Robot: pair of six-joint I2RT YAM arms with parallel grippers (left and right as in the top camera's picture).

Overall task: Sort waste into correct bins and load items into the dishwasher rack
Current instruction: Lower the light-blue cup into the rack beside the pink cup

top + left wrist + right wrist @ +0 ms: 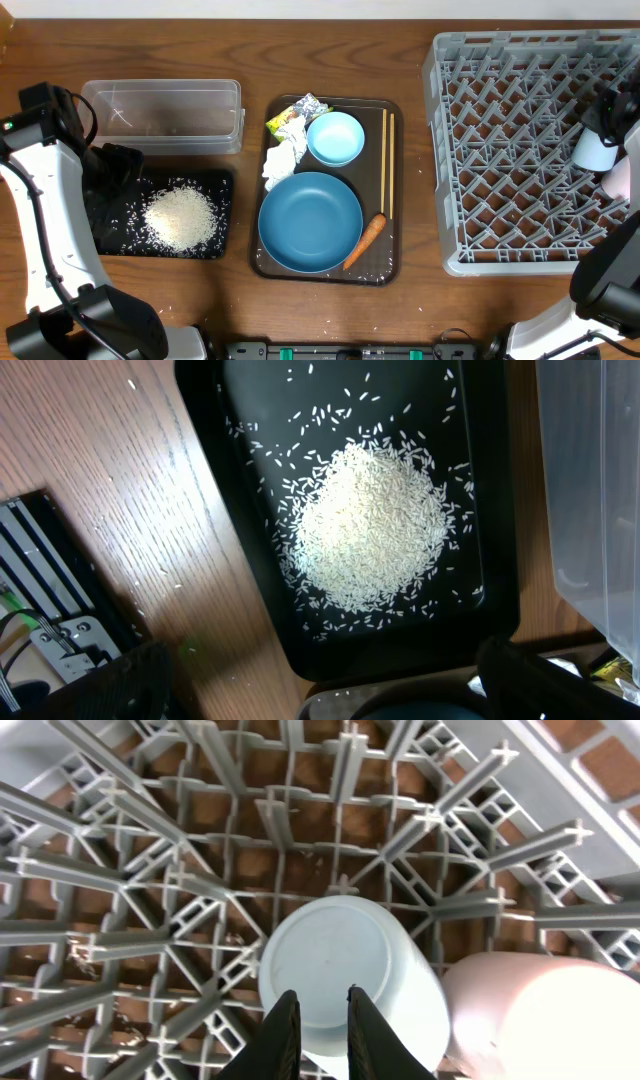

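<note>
Grey rack pegs (pixel 180 870) surround my right gripper (pixel 318 1020), fingers nearly together above the inverted light blue cup (pixel 345 970); left fingers wide open.

Stood mid-desk, nearer the front edge: a dark brown serving tray (pixel 395 190), rectangular with rounded corners. Lay under everything: a wooden desk (pixel 330 60) with visible grain. Sat by the middle of the front edge: black equipment with cables and green parts (pixel 50 630).

Grained wooden table (pixel 200 300), grey plastic rack (pixel 450 150), glossy plate (pixel 310 220)
</note>
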